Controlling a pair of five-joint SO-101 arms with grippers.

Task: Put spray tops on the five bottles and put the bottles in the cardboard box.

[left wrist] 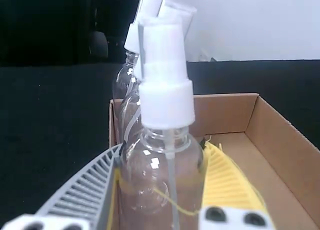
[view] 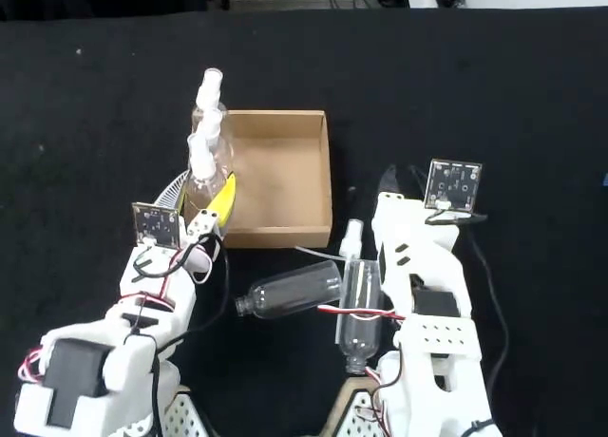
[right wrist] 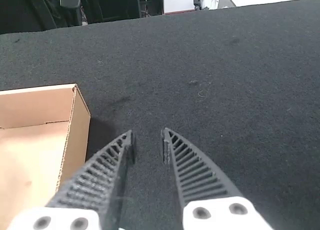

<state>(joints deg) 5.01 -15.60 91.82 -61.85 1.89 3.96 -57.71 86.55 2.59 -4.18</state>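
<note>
Black cloth (view: 494,95) covers the table (white wall (left wrist: 260,20) behind). The cardboard box (view: 285,171) sits at centre. At its 9 o'clock wall the left gripper (left wrist: 164,155) clasps a spray-topped bottle (left wrist: 160,190). A lying bottle (view: 290,293) and a second bottle (view: 361,309) rest at 6 o'clock. The right gripper (right wrist: 147,140), narrowly parted, hovers at 3 o'clock.

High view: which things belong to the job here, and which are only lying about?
Job: box; topped bottle in left gripper; two more topped bottles; two lying bottles; loose spray top.
Not the job: black table cloth; red-white wire across one lying bottle.
</note>
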